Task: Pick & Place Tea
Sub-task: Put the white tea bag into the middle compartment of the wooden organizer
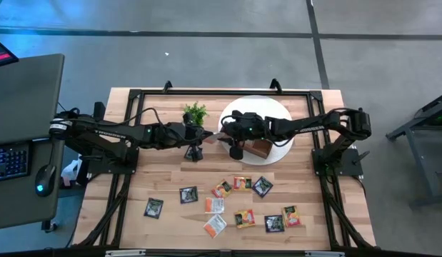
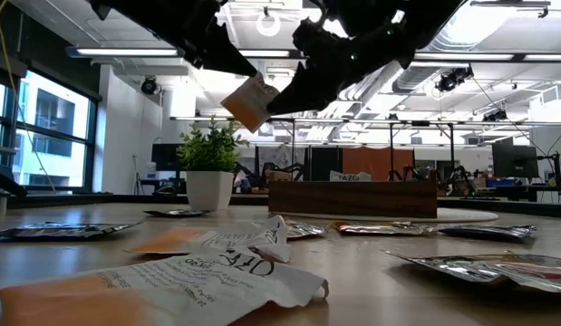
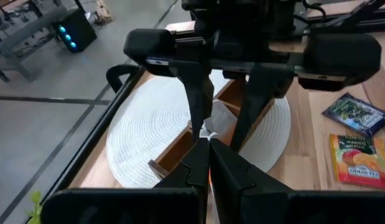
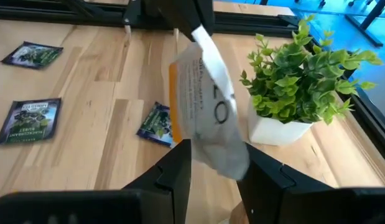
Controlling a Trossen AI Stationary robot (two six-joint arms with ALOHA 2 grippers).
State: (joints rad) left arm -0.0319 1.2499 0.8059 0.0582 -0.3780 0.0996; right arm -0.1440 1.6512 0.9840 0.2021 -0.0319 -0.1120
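A white-and-orange tea sachet [image 4: 201,99] hangs in the air over the table's middle, between my two grippers. My left gripper [image 3: 208,147] reaches in from the left and is shut on it. My right gripper [image 4: 218,163] faces it from the right, open, with a finger on each side of the sachet's free lower end [image 4: 232,158]. Several more tea sachets [image 1: 242,207], black, white-and-orange and yellow-orange, lie flat on the near half of the table. The brown wooden tray [image 1: 260,148] rests on a round white mat [image 1: 258,107]. My left gripper pinches the sachet's upper end [image 4: 197,38] between its two fingers, which come level-to-slanting from the table's left. The sachet is lifted clear of the table [image 2: 251,101] and slants down toward my right gripper. Whether my right gripper's fingers [image 4: 180,165] touch the sachet's lower end, I cannot tell.
A small green potted plant [image 1: 195,113] stands just beyond my left gripper, near the far edge. A crumpled sachet [image 2: 207,272] lies close to the near edge. Black frame rails [image 1: 206,91] run round the table. A desk with a keyboard [image 1: 10,160] stands at the left.
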